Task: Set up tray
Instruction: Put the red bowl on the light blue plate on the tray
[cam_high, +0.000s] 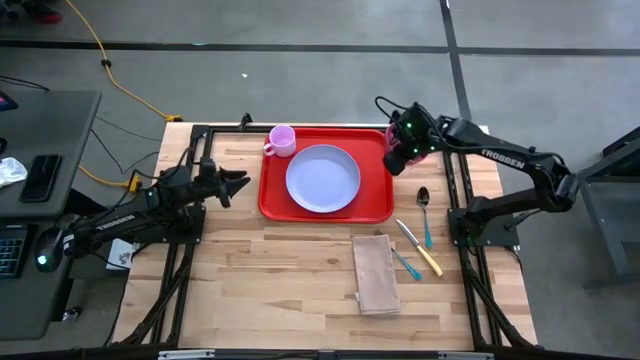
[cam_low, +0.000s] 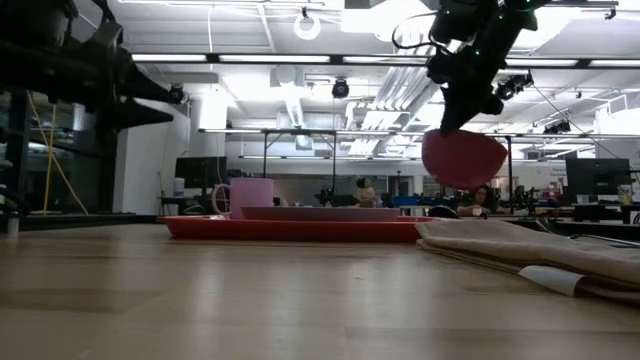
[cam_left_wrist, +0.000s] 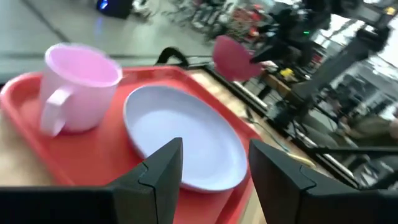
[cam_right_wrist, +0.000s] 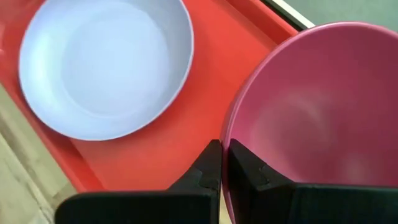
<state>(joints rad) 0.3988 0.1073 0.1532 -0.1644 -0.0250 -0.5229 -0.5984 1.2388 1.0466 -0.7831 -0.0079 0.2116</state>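
Note:
The red tray (cam_high: 272, 205) lies at the table's far middle and carries a lavender plate (cam_high: 323, 178) and a pink mug (cam_high: 282, 140). My right gripper (cam_high: 402, 152) hovers over the tray's far right corner, shut on a magenta bowl (cam_low: 463, 158) that hangs clear of the table. In the right wrist view the bowl (cam_right_wrist: 311, 118) fills the frame beside the plate (cam_right_wrist: 102, 62). My left gripper (cam_high: 240, 182) waits open just left of the tray, and its wrist view faces the mug (cam_left_wrist: 78, 87) and plate (cam_left_wrist: 186, 134). My right gripper (cam_right_wrist: 224, 155) pinches the bowl's rim (cam_right_wrist: 225, 134) between its two fingers, one finger inside the bowl and one outside. It comes from above, slanting down. The bowl is lifted clear and hangs tilted below the fingers (cam_low: 470, 100).
On the bare wood right of and nearer than the tray lie a spoon (cam_high: 423, 197), two utensils with yellow and teal handles (cam_high: 420, 250), and a folded tan napkin (cam_high: 375, 272). Black frame rails run along both table sides.

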